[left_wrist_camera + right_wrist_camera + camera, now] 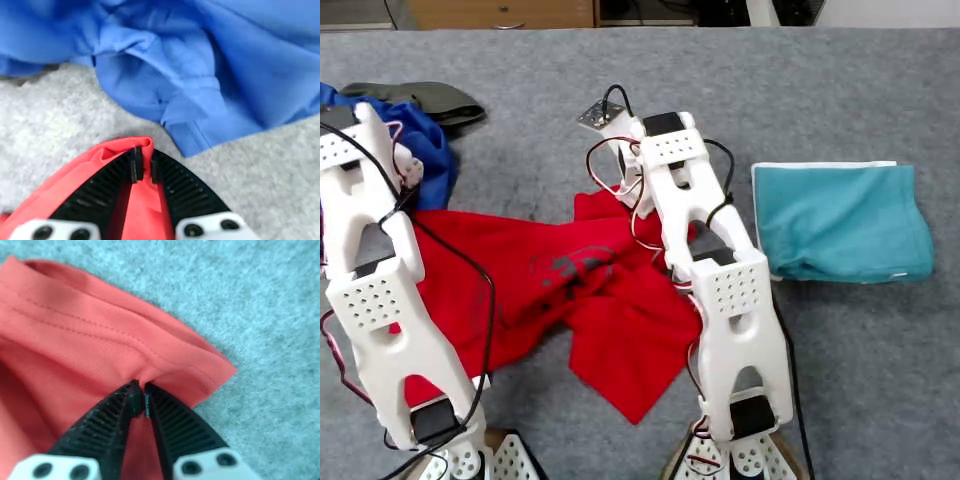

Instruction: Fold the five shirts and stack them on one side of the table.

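Observation:
A red shirt [590,300] lies crumpled across the middle of the grey table between both arms. My left gripper [142,162] is shut on an edge of the red shirt [115,150], close to a crumpled blue shirt [200,70]. My right gripper [140,395] is shut on a hemmed corner of the red shirt [100,345]. In the high view the left arm [375,290] stands at the left by the blue shirt [420,140]. The right arm [710,260] reaches over the red shirt's far edge. A folded teal shirt [840,220] rests at the right.
A dark olive shirt [430,100] lies at the far left beside the blue one. The grey felt table [800,100] has bare room at the back and at the front right. Wooden furniture [500,12] stands beyond the far edge.

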Motion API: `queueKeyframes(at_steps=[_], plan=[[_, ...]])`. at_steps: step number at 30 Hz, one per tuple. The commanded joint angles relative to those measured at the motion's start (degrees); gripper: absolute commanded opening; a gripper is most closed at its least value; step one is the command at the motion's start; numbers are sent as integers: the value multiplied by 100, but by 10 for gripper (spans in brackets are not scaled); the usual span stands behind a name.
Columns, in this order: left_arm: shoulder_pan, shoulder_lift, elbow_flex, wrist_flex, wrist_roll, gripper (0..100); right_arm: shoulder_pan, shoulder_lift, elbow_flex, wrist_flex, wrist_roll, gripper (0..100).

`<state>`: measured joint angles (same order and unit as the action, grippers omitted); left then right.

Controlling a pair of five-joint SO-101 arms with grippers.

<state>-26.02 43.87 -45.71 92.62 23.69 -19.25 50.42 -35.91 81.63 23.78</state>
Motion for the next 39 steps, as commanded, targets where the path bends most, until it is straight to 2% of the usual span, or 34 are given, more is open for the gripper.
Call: queueKeyframes(at_steps=[1, 7, 12, 17, 22, 30, 33, 35, 39], plan=[[26, -40, -677, 369, 9, 19, 31, -198, 4, -141, 26, 9], [26, 13, -651, 176, 0, 19, 48, -198, -4, -149, -158, 37], [26, -4, 105, -730, -18, 19, 48, -347, -110, 0, -308, 88], [-53, -57, 862, -1495, -35, 19, 180, -1015, -365, 404, -747, 90], [-229, -48, 1486, -2180, -360, 19, 84, -1552, -382, 484, -774, 92], [-211, -57, 1451, -2224, -378, 19, 31, -1692, -382, 88, -782, 256], [-211, -57, 1442, -2242, -378, 19, 13, -1376, -444, -422, -800, 248], [-193, -57, 1442, -2242, -378, 19, 40, -1015, -629, -730, -1134, 238], [-167, -57, 1442, -2251, -378, 19, 145, 13, -1429, -730, -1477, 238]])
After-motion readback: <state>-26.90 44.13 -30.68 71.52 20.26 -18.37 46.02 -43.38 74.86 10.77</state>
